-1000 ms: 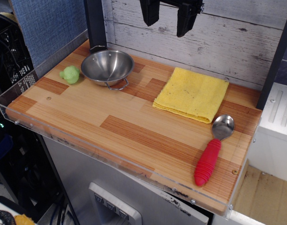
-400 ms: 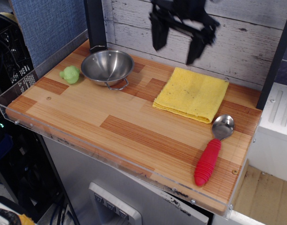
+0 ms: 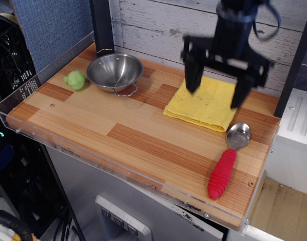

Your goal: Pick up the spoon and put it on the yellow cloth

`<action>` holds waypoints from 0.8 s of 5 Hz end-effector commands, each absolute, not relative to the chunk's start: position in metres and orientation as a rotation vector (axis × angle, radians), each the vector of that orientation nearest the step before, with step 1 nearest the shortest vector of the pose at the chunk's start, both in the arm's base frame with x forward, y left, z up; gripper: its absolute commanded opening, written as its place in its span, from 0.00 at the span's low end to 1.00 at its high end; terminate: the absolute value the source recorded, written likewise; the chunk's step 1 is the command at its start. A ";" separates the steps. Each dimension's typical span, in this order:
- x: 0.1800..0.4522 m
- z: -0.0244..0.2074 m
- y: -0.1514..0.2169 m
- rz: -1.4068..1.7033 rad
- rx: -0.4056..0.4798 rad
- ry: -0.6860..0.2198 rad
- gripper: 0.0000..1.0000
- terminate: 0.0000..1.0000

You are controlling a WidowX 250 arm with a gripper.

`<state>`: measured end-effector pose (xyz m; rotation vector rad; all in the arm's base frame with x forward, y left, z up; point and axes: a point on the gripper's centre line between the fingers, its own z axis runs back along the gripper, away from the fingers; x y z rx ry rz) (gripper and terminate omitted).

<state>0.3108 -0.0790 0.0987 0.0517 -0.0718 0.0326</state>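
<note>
The spoon (image 3: 225, 163) lies on the wooden table at the front right, its shiny metal bowl toward the back and its ribbed red handle toward the front edge. The yellow cloth (image 3: 205, 102) lies folded just behind and to the left of the spoon's bowl. My black gripper (image 3: 217, 91) hangs open and empty above the cloth, its two fingers spread wide, higher than and behind the spoon. It hides part of the cloth's back edge.
A steel bowl (image 3: 115, 72) with a wire handle stands at the back left, with a small green lump (image 3: 75, 79) to its left. A clear plastic rim (image 3: 113, 167) runs along the table's front and sides. A black post (image 3: 102, 25) stands behind the bowl.
My gripper has come down and to the right, from the top of the view near the back wall to just above the yellow cloth. It stays open. Nothing on the table has moved.
</note>
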 end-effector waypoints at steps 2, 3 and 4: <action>0.284 0.060 -0.101 -0.030 -0.024 -0.047 1.00 0.00; 0.281 0.042 -0.104 -0.120 -0.012 -0.014 1.00 0.00; 0.278 0.023 -0.110 -0.149 0.012 0.023 1.00 0.00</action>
